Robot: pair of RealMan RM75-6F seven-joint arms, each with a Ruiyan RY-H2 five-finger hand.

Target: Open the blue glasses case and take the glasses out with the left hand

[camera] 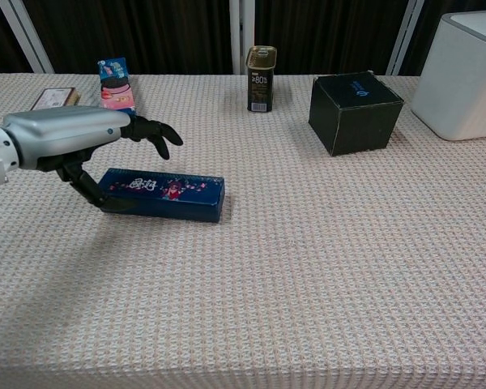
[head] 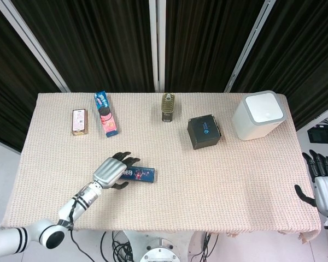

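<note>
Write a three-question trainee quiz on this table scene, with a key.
1. True or false: the blue glasses case lies closed on the table.
2. Which hand is over the case's end? A) left hand B) right hand
3. Fill in: the can stands to the ___ of the black box in the chest view.

Key: 1 true; 2 A; 3 left.
</note>
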